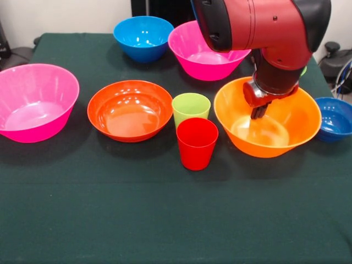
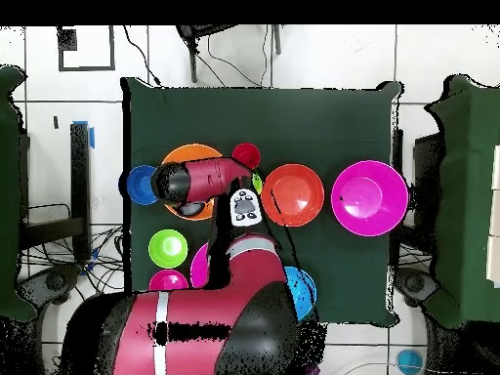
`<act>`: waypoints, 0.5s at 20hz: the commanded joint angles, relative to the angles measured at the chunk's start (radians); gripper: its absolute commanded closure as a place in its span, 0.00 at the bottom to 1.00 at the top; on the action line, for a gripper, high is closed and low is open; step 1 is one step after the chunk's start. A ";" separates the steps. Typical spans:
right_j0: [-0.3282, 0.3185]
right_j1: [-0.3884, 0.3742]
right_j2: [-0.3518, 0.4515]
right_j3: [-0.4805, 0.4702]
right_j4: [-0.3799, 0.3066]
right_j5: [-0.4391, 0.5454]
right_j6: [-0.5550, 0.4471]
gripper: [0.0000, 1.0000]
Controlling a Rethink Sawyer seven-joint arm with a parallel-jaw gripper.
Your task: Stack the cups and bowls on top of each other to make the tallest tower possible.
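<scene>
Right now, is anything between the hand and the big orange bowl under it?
Nothing visible. The hand hangs directly over the orange bowl, whose inside looks empty. The red cup and green cup stand off to one side.

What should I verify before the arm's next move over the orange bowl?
1. Gripper over the big orange bowl: ok, it hangs inside the rim.
2. Jaws open or shut: shut.
3. Gripper carrying anything: no; nothing shows below it.
4. Orange bowl free inside: ok, nothing lies in it.
5. Red cup and lime green cup upright and clear of the arm: ok, both stand left of the orange bowl in the front view.
6. Stacking begun: not ok, every bowl in view sits singly.
</scene>
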 commanded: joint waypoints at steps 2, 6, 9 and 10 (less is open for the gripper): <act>-0.003 0.068 0.039 -0.067 -0.065 -0.156 0.056 1.00; -0.010 0.083 0.052 -0.067 -0.059 -0.126 0.031 1.00; -0.018 0.091 0.061 -0.062 -0.057 -0.120 0.017 1.00; -0.021 0.089 0.063 -0.062 -0.056 -0.111 0.011 1.00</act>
